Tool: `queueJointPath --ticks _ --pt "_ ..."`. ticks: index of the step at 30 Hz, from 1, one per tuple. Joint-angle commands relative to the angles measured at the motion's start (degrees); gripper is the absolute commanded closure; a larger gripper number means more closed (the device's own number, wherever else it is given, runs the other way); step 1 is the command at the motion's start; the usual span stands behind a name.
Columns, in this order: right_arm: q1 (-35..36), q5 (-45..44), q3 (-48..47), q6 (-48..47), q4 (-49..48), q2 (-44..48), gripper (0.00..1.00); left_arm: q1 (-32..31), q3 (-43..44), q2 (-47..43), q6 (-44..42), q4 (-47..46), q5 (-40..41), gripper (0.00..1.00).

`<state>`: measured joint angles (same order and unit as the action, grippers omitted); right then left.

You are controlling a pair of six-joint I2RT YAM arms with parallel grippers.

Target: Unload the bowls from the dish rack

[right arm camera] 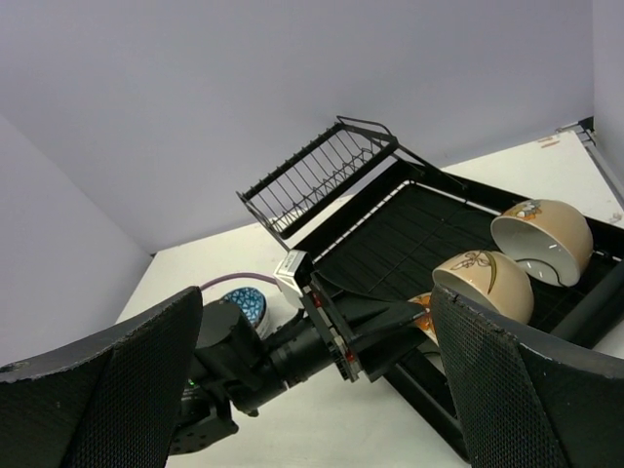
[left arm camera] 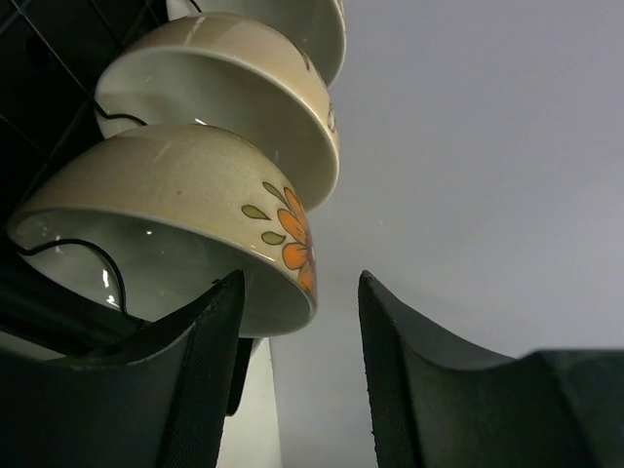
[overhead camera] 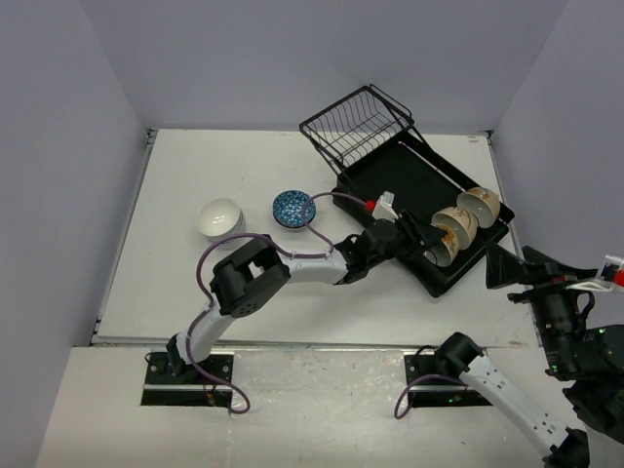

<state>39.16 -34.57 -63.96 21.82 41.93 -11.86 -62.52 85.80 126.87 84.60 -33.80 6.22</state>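
Left tool (left arm camera: 300, 281), arm stretched rightward, sits spread astride rim of flowered bowl (left arm camera: 185, 190) (right tool (right arm camera: 312, 297) spread).

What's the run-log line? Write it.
left gripper: open, astride nearest cream bowl rim | right gripper: open, aside | dish rack: three bowls | table: blue bowl, white stack

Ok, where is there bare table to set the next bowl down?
Free: the table between the white bowls and the near edge; also the strip beyond the blue bowl, left of the wire basket. Crowded: the dish rack's near end, with three cream bowls and the left jaws at the nearest.
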Motion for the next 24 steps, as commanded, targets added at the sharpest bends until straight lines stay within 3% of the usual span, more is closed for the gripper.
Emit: queueJointPath --ticks 1,10,11,16,20,24 --pt "0.13 1.34 0.15 -0.91 -0.98 0.17 0.01 0.73 2.79 1.53 0.13 -3.64 1.34 0.49" --pt "0.13 2.22 0.51 -0.99 -1.41 0.43 0.01 1.17 5.69 4.79 0.92 -4.61 -0.06 0.62" --pt "0.13 2.31 0.59 -1.08 -1.41 0.43 0.01 1.17 6.30 4.97 1.09 -4.69 -0.15 0.69" --pt "0.13 2.84 0.51 -1.17 -1.41 0.87 0.01 1.17 7.63 5.93 1.71 -5.05 -0.86 0.81" --pt "0.13 2.49 0.60 -1.26 -1.33 1.57 0.01 1.17 7.54 5.76 1.97 -5.05 -0.94 1.00" --pt "0.13 2.40 0.51 -1.35 -1.42 1.84 0.01 1.09 5.78 4.79 2.50 -6.54 -1.03 1.00"
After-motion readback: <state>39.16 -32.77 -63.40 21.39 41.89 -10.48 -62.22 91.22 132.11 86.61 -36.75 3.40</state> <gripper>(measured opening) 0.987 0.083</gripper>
